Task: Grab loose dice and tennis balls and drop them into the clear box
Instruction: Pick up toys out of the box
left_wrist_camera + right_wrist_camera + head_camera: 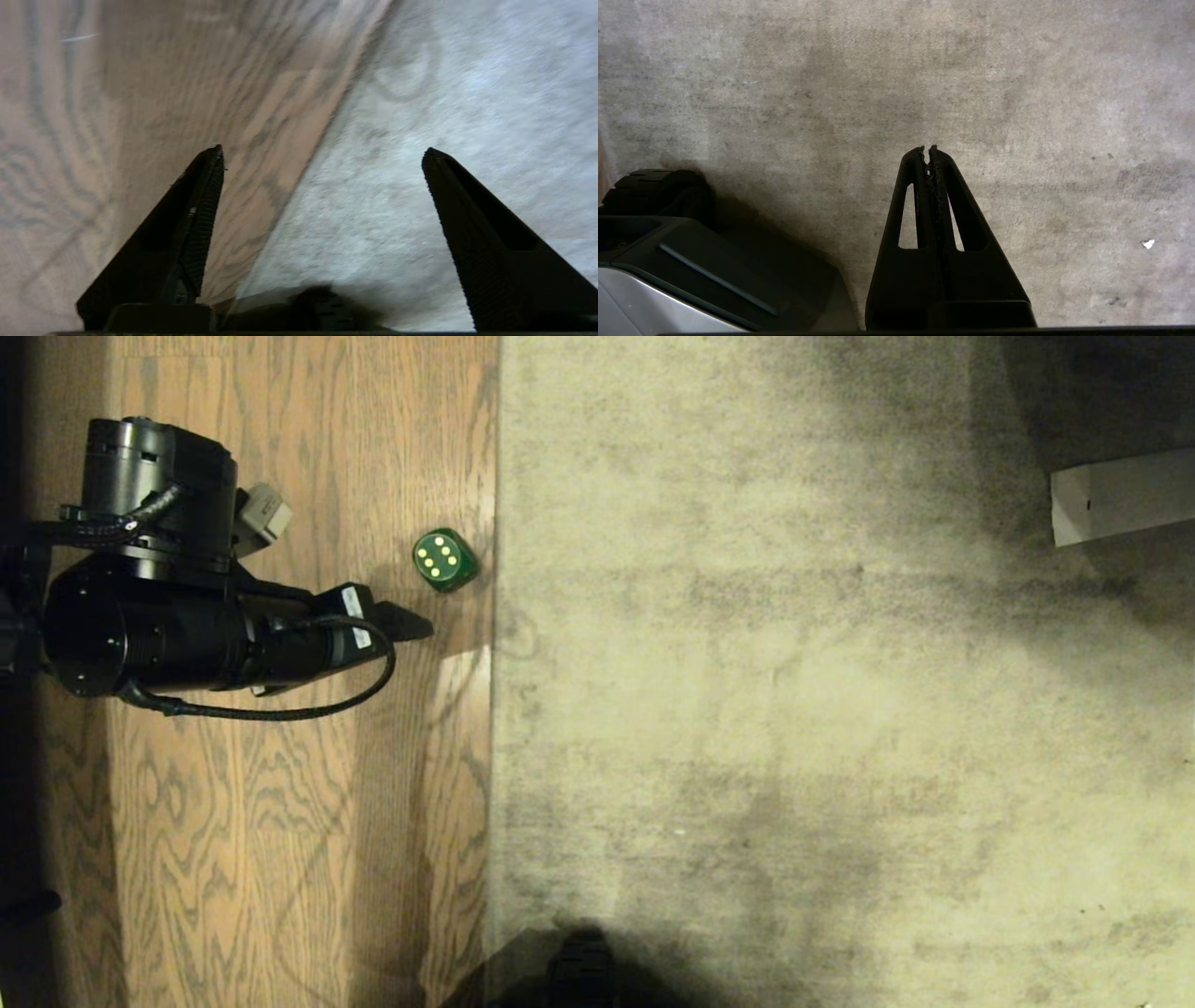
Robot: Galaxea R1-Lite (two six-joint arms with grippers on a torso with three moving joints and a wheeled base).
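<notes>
Closest to the head camera, the left arm's black cylindrical housing and cable loop hang over the brown wood-grain plank floor [280,821], near that floor's left edge. Its left gripper [322,154] has its two black ribbed fingers [196,224] spread wide apart with nothing between them; in the left wrist view they straddle the seam where the planks meet the pale grey-beige carpet [794,709].

One green die with yellow round pips [445,560] sits on the wood floor, just beside the carpet's edge and near the tip of the left gripper, but apart from it and not held. Its upper face shows six pips.

At the carpet's far right edge lies a pale flat rectangular object [1120,497], only partly in view; what it is cannot be told.

Over bare carpet, the right gripper [928,151] has its black fingers pressed together, holding nothing, with the robot's black and silver base [668,261] beside it.
</notes>
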